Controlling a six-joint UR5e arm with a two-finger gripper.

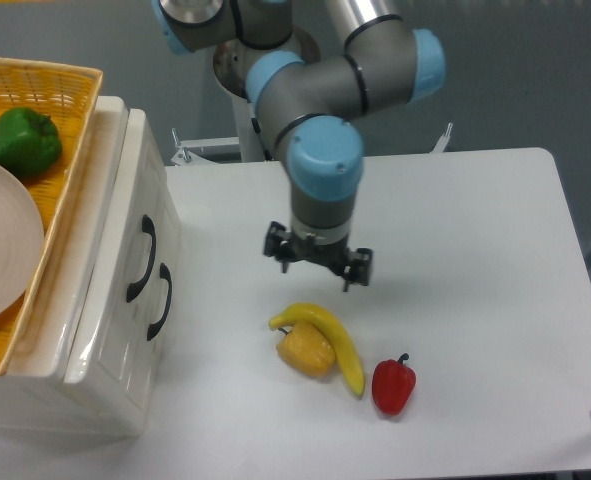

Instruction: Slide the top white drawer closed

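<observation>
The top white drawer (153, 205) is the upper front of the white cabinet at the left, and it carries a black curved handle (140, 258). Its front looks flush with the lower drawer front (160, 300) beneath it. My gripper (318, 263) hangs over the middle of the table, well to the right of the handles and touching nothing. It points down, its fingers spread apart and open, with nothing between them.
A yellow woven basket (70, 95) on the cabinet top holds a green pepper (20, 140) and a plate (0, 250). A banana (335, 340), a yellow pepper (305, 350) and a red pepper (393, 385) lie on the white table (475, 250) just below my gripper.
</observation>
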